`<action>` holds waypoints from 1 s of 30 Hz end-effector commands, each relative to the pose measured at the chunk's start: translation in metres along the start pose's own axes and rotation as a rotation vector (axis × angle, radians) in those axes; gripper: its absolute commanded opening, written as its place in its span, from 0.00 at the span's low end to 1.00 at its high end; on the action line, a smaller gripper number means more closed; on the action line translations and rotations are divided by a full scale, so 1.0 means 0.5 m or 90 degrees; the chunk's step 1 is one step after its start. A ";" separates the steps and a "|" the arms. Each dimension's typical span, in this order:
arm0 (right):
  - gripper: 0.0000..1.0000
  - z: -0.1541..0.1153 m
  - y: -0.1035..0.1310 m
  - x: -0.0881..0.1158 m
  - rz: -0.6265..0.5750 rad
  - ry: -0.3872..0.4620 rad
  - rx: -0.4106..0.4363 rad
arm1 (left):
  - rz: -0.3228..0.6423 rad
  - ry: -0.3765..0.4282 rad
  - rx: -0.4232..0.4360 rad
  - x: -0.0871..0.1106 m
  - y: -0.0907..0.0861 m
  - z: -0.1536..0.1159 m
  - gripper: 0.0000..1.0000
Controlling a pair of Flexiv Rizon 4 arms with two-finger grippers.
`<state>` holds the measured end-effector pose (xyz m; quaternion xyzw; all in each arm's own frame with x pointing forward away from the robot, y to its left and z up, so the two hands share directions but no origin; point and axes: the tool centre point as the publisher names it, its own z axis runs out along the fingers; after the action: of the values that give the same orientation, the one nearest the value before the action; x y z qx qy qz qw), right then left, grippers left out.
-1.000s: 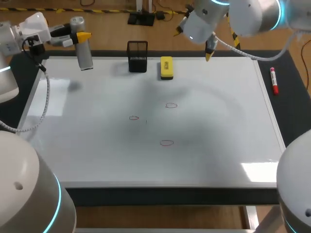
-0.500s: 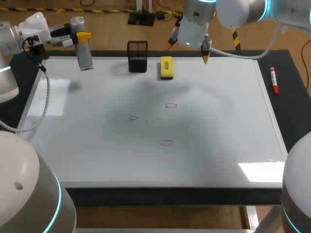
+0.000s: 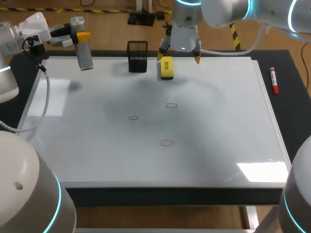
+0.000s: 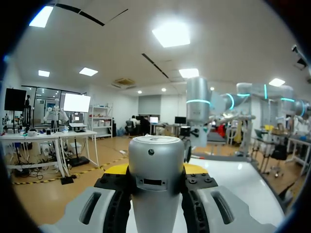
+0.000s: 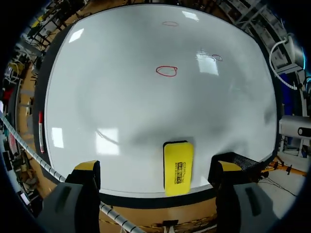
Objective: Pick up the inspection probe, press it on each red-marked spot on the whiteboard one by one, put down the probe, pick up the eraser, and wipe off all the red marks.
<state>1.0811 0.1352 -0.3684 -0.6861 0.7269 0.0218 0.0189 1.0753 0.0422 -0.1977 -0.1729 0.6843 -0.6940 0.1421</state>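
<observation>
Clamping the silver cylindrical probe (image 4: 156, 179), the left claw (image 3: 80, 37) hangs over the large whiteboard's (image 3: 218, 145) far left corner, one yellow tip plainly visible in front of the probe. The right claw (image 5: 156, 166), fingers wide apart, hovers over the yellow block eraser (image 5: 178, 167) at the far edge.

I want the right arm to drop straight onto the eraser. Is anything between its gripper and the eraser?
Nothing visible. The right gripper hangs open above the yellow eraser, with bare whiteboard around it. The black mesh holder stands to one side, apart.
</observation>
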 end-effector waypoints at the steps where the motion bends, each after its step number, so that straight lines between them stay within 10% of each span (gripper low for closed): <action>1: 1.00 0.017 -0.006 -0.010 -0.007 0.024 0.001 | 0.000 -0.002 0.000 0.002 -0.002 0.000 0.00; 30: 1.00 0.094 -0.036 -0.045 -0.029 0.031 -0.006 | 0.000 -0.002 0.000 0.002 -0.002 0.000 0.00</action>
<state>1.0968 0.1551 -0.4145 -0.7007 0.7134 0.0117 0.0049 1.0753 0.0421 -0.1977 -0.1729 0.6843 -0.6940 0.1421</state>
